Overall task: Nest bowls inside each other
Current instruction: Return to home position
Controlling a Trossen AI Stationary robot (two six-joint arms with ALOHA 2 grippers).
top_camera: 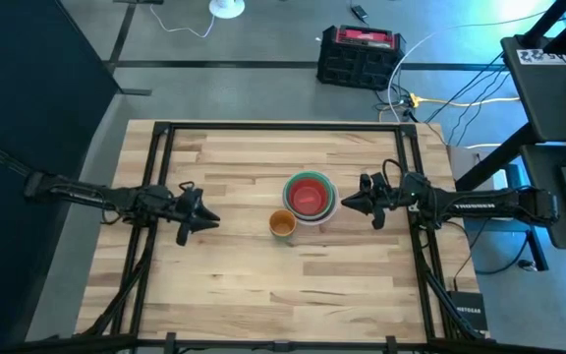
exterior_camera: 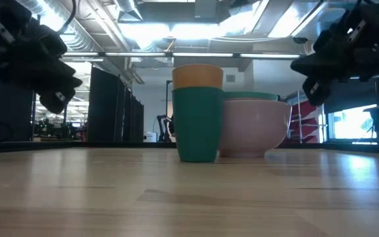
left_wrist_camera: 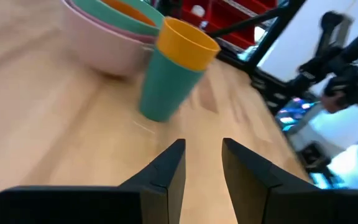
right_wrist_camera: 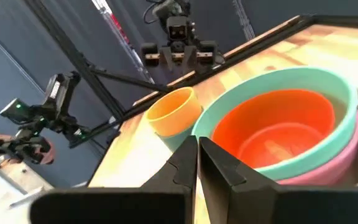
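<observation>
The bowls [top_camera: 310, 197] are sitting nested as one stack near the middle of the surface [top_camera: 263, 285], a little towards the right arm's side. The red bowl [right_wrist_camera: 272, 130] is lying innermost, inside the green bowl [right_wrist_camera: 291, 81], which is resting in turn inside the pink bowl [exterior_camera: 252, 128]. From above the pink bowl's paler rim is showing outside the green one. Just beside the stack, on the side nearer the left arm and the front edge, a teal cup [exterior_camera: 197, 125] is standing upright with a yellow cup [exterior_camera: 197, 76] sitting inside it, the yellow rim rising clear above the teal one. Whether the cups are touching the pink bowl cannot be told. The left gripper [top_camera: 212, 218] is hovering above the surface, apart from the cups and pointing towards them, with its jaws spread a little so that bare wood is showing in the gap, and they are holding nothing. The right gripper [top_camera: 346, 204] is hovering near the stack on the opposite side, its jaws pressed together with only a thin slit between them, and they too are holding nothing. In the low view both grippers are hanging higher than the bowls' rims. Beyond the far edge of the surface a black and red crate [top_camera: 360, 54] is sitting on the floor among loose cables.
</observation>
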